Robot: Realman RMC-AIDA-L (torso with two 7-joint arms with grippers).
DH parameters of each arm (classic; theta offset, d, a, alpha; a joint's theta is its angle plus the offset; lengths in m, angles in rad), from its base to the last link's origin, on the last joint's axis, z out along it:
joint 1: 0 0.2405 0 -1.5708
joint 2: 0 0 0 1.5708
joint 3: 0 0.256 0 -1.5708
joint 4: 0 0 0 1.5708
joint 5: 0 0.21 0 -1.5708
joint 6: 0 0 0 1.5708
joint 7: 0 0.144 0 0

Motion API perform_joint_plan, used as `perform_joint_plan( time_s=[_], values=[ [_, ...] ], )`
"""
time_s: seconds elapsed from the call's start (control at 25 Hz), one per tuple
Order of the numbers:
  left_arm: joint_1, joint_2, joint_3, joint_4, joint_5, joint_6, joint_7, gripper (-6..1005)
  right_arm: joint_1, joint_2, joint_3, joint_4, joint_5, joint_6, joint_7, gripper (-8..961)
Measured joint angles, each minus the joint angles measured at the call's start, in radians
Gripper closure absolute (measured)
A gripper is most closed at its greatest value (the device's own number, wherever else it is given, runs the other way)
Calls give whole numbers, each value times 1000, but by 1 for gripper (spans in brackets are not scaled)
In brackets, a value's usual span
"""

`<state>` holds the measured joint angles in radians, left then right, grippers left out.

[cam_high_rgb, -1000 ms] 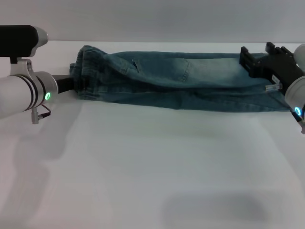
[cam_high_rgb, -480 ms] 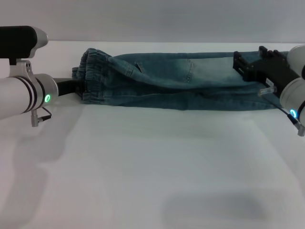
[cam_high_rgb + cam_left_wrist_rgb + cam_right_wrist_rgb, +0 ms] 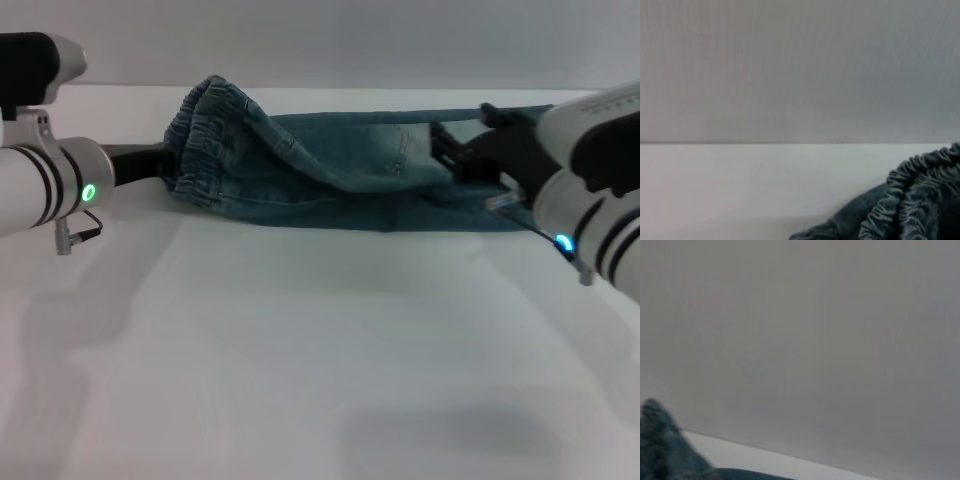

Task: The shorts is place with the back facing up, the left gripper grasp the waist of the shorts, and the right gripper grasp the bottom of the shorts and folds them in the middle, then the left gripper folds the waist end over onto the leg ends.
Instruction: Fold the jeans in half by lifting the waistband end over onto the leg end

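Observation:
The blue denim shorts (image 3: 340,175) lie folded lengthwise across the far part of the white table (image 3: 320,350). Their elastic waist (image 3: 205,130) bunches up at the left end and is raised off the table, with my left gripper (image 3: 168,165) shut on it. My right gripper (image 3: 460,150) is open, held above the right half of the shorts, with a taut fabric edge (image 3: 480,113) running behind it. The gathered waist (image 3: 912,200) shows in the left wrist view. A corner of denim (image 3: 662,450) shows in the right wrist view.
A plain grey wall (image 3: 320,40) rises just behind the table's far edge, close to the shorts. The near part of the table holds nothing but shadows.
My right gripper has moved leftward over the shorts. The left gripper has lifted the waist, which now stands higher and more bunched.

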<state>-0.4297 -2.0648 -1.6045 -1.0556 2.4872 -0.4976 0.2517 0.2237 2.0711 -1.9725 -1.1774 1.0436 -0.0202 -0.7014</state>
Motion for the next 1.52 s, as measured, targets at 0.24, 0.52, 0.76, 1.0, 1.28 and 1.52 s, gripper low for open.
perform_joint_plan(
  time_s=[0.24,0.52,0.76,1.0,1.28,1.52],
  values=[
    [35,0,1,-59,3,-10,0,924,66,4,-80,11,7,2,5,344],
    [62,3,2,-105,4,-19,0,924,143,5,-178,16,92,6,10,349],
    [68,5,0,-117,4,-26,1,924,170,5,-195,27,121,41,10,477],
    [72,5,-6,-140,4,-33,2,924,258,8,-234,116,217,96,10,641],
    [99,5,-8,-197,3,-47,1,923,317,12,-254,186,248,92,10,892],
    [129,6,-6,-235,-1,-57,0,923,352,12,-224,259,282,67,10,955]
  ],
)
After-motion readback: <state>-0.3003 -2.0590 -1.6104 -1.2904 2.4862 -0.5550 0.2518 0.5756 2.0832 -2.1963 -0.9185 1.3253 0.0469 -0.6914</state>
